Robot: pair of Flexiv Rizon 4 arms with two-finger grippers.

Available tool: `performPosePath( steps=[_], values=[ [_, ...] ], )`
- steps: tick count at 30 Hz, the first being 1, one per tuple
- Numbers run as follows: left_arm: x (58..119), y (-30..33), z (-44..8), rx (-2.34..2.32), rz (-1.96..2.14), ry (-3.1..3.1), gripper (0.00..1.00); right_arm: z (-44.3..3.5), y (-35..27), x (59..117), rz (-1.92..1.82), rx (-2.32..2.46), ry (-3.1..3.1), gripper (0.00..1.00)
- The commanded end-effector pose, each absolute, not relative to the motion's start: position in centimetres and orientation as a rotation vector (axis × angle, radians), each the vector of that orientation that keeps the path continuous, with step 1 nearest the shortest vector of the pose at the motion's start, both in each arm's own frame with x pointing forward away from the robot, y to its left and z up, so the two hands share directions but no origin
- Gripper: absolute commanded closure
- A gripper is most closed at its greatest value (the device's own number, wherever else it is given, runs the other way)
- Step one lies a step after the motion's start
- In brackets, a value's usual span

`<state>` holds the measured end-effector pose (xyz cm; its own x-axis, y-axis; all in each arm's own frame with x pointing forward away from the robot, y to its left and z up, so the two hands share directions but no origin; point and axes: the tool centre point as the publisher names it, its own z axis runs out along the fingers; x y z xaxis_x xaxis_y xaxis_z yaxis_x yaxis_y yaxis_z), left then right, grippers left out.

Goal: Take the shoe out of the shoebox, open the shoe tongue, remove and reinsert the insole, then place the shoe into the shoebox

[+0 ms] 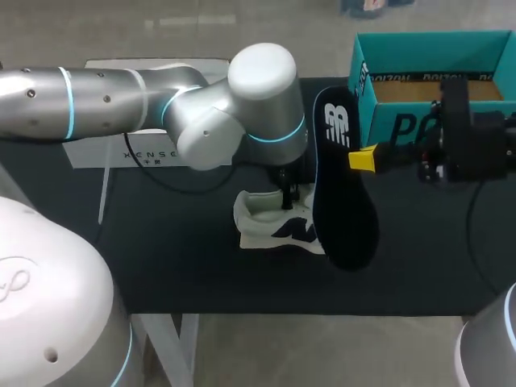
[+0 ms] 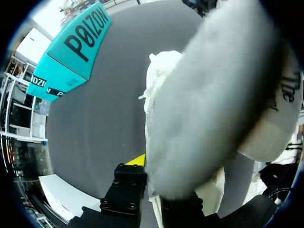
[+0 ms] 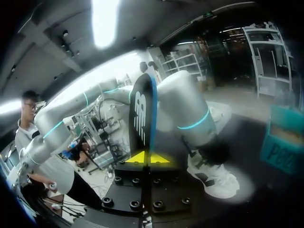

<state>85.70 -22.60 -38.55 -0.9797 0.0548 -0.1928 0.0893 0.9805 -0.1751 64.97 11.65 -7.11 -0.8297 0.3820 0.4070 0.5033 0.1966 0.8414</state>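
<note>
A white shoe (image 1: 270,222) with dark side marks stands on the black table top, near its middle. My left gripper (image 1: 288,196) reaches down into the shoe's opening. In the left wrist view its fingers (image 2: 127,183) stand close together, with the shoe's white edge (image 2: 166,85) pinched between them. My right gripper (image 1: 363,159) is shut on the edge of the dark insole (image 1: 345,201) and holds it upright in the air, just right of the shoe. The right wrist view shows the insole (image 3: 142,114) rising from between the yellow tips (image 3: 148,157), with the shoe (image 3: 213,183) beyond it.
The teal shoebox (image 1: 435,48) stands open at the back right, behind my right gripper, and also shows in the left wrist view (image 2: 71,47). A white box (image 1: 113,153) lies at the back left under my left arm. The black table top (image 1: 161,258) spreads left of the shoe.
</note>
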Motion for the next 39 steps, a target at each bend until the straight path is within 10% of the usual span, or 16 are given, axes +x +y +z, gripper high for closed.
performPosePath(
  steps=[1,39],
  values=[
    [84.8,-21.7,-37.2,0.116,-0.288,2.911,1.00,-7.3,12.1,65.2,-1.697,-0.878,-2.345,1.00],
    [85.3,-22.5,-36.2,0.431,-0.216,2.911,1.00,-5.7,9.8,64.7,-1.756,-0.888,-2.288,1.00]
  ],
)
